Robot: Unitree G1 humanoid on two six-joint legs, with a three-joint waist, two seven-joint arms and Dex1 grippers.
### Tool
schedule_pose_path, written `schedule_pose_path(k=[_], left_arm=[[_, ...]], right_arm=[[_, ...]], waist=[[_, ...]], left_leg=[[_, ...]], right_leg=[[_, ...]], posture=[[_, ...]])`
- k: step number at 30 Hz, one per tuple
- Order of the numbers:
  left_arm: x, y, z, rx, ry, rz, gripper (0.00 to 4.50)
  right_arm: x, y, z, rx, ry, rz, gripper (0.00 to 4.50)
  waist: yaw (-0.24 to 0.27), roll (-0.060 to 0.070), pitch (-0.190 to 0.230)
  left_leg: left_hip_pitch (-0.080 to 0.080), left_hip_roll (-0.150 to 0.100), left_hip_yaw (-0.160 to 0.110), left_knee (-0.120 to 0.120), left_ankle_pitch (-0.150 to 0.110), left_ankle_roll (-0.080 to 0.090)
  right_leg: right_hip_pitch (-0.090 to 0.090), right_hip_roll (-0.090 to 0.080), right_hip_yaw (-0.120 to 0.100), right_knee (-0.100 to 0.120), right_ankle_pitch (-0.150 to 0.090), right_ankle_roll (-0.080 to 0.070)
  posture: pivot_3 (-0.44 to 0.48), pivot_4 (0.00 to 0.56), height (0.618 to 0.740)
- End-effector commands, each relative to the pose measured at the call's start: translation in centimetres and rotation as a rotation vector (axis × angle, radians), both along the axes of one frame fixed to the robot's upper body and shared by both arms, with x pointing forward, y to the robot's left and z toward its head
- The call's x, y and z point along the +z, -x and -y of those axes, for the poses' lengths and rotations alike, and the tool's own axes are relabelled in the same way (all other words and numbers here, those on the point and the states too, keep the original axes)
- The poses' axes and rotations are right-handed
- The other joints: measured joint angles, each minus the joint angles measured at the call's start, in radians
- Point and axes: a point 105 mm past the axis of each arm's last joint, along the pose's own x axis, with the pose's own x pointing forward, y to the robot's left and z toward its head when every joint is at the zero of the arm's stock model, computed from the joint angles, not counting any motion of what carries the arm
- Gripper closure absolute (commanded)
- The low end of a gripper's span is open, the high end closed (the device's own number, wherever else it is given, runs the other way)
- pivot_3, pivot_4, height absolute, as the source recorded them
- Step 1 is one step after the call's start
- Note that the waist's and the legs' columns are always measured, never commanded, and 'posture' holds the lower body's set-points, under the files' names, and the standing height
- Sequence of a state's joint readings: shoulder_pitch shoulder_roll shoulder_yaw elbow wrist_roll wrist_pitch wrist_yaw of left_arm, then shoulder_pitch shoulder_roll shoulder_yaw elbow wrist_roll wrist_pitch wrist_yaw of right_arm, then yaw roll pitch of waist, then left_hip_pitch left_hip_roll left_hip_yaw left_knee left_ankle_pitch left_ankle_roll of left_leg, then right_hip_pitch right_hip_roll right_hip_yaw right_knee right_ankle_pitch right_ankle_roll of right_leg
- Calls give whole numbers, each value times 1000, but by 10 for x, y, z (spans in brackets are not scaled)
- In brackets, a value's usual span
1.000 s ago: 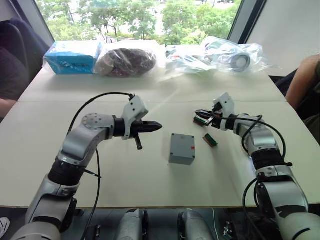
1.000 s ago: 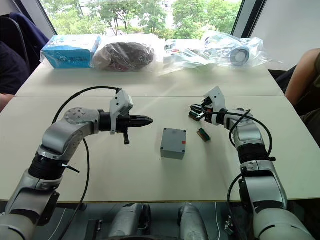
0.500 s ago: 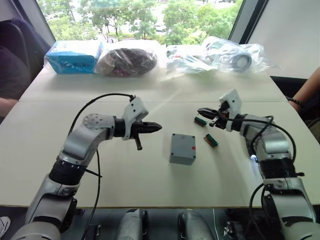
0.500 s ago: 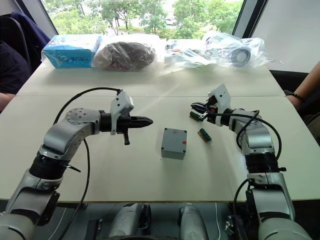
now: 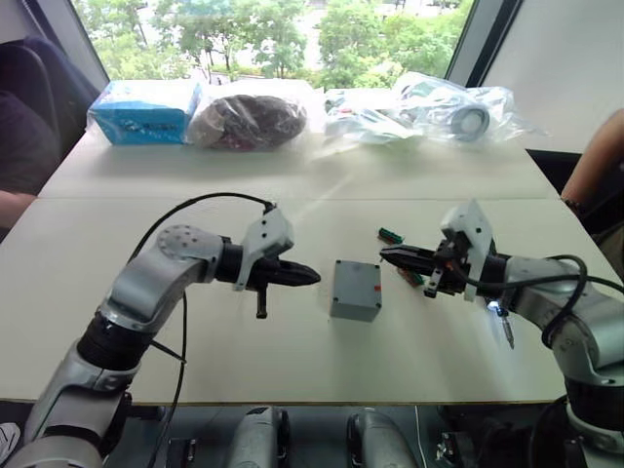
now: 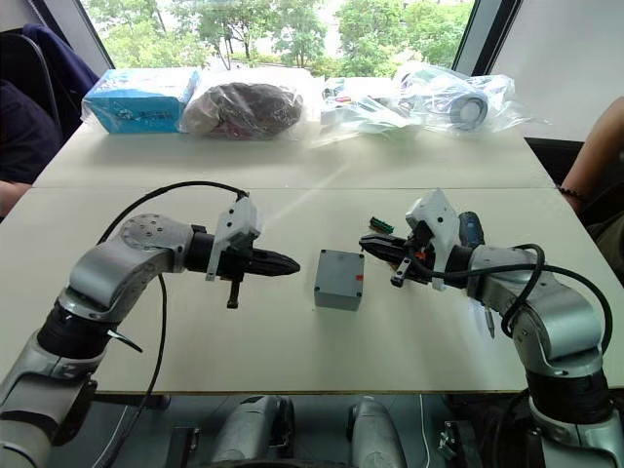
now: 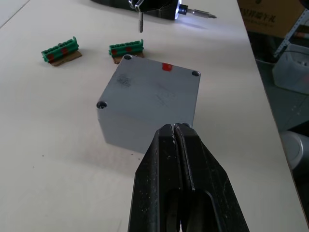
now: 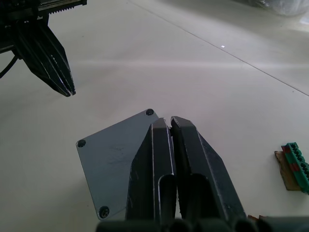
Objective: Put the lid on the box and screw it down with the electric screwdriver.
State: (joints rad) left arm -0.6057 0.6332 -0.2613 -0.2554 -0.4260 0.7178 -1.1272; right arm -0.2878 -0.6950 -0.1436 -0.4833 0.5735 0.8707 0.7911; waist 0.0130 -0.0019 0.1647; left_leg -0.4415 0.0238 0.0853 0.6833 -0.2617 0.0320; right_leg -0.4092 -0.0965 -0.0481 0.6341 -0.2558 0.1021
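At centre frame we see the box [image 6: 338, 280] on the table [image 6: 292, 210], between our left gripper [image 6: 292, 262] and right gripper [image 6: 367, 243], neither touching it.

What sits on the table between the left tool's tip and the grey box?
Nothing: bare white table separates the shut left tool from the box in the right eye view.

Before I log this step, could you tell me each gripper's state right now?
Left gripper: closed, holding nothing.
Right gripper: closed, holding nothing.
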Motion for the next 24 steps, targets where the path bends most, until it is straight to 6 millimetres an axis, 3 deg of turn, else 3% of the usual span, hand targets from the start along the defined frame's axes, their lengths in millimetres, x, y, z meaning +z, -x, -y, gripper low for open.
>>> schedule_pose_path(k=[1, 9, 24], left_arm=[[12, 0, 4, -22, 11, 47, 4500], [12, -1, 3, -7, 14, 44, 4500], [11, -8, -1, 43, 14, 59, 4500]], right_arm=[[7, 1, 2, -4, -2, 40, 4429], [-7, -8, 3, -34, 16, 47, 4429], [-14, -15, 1, -42, -4, 41, 4429]], waist=[[0, 0, 0], [0, 0, 0], [-1, 0, 0]], left_leg=[[0, 0, 0, 0, 0, 0], [0, 0, 0, 0, 0, 0], [0, 0, 0, 0, 0, 0]], right_leg=[[0, 0, 0, 0, 0, 0], [0, 0, 0, 0, 0, 0], [0, 0, 0, 0, 0, 0]], posture=[[0, 150, 740], [0, 150, 740], [0, 150, 740]])
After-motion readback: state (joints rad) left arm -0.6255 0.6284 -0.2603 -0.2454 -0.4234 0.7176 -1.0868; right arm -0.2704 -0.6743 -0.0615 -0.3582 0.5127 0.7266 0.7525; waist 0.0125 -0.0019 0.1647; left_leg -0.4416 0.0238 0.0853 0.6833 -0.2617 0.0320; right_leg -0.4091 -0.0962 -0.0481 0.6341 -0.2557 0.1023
